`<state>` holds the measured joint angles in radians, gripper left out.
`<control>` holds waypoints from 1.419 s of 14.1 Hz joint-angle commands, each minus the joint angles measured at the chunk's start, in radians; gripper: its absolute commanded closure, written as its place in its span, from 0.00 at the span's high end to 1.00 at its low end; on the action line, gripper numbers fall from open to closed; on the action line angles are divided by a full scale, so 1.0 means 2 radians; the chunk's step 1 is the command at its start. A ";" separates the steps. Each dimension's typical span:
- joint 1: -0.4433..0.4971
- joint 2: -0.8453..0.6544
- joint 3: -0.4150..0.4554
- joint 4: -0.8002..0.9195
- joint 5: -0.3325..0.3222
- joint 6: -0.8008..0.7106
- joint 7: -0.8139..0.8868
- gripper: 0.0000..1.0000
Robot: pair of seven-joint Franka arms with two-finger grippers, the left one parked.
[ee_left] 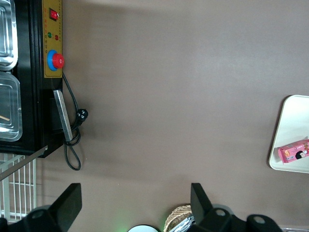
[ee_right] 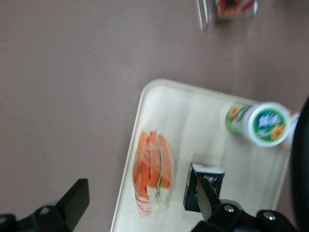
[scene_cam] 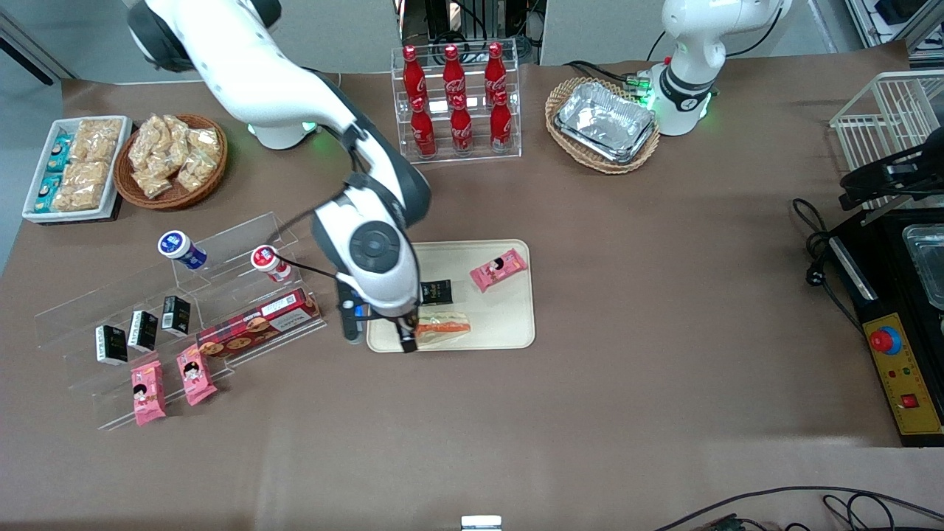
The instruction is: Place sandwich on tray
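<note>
The sandwich (scene_cam: 444, 327), a wrapped wedge with orange and green filling, lies flat on the cream tray (scene_cam: 509, 324), close to the tray edge nearest the front camera. My right gripper (scene_cam: 380, 335) hangs well above the tray's corner toward the working arm's end. In the right wrist view the gripper (ee_right: 142, 205) is open. Its fingers (ee_right: 75, 200) stand wide apart, well above the sandwich (ee_right: 153, 169), without touching it. The sandwich rests on the tray (ee_right: 193, 111) beside its rim.
On the tray are also a black carton (ee_right: 203, 186), a green-and-white capped bottle (ee_right: 263, 124) and a pink snack packet (scene_cam: 499, 269). A clear stepped shelf (scene_cam: 221, 310) with cartons, packets and a biscuit box stands beside the tray, toward the working arm's end. A cola bottle rack (scene_cam: 457, 103) stands farther from the front camera.
</note>
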<state>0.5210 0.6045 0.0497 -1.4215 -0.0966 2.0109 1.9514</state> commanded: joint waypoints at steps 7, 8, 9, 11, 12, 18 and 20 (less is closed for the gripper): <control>-0.107 -0.120 0.003 -0.009 0.015 -0.098 -0.345 1.00; -0.125 -0.125 0.004 -0.009 0.016 -0.100 -0.406 1.00; -0.137 -0.130 0.004 -0.010 0.026 -0.100 -0.465 1.00; -0.159 -0.154 0.004 -0.012 0.041 -0.108 -0.550 1.00; -0.165 -0.157 0.004 -0.011 0.037 -0.109 -0.570 1.00; -0.230 -0.164 -0.001 -0.013 0.041 -0.109 -0.733 1.00; -0.231 -0.166 -0.029 -0.015 0.046 -0.116 -0.828 1.00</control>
<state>0.0805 0.2973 0.0396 -1.4256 -0.0391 1.8036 0.5210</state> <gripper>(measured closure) 0.000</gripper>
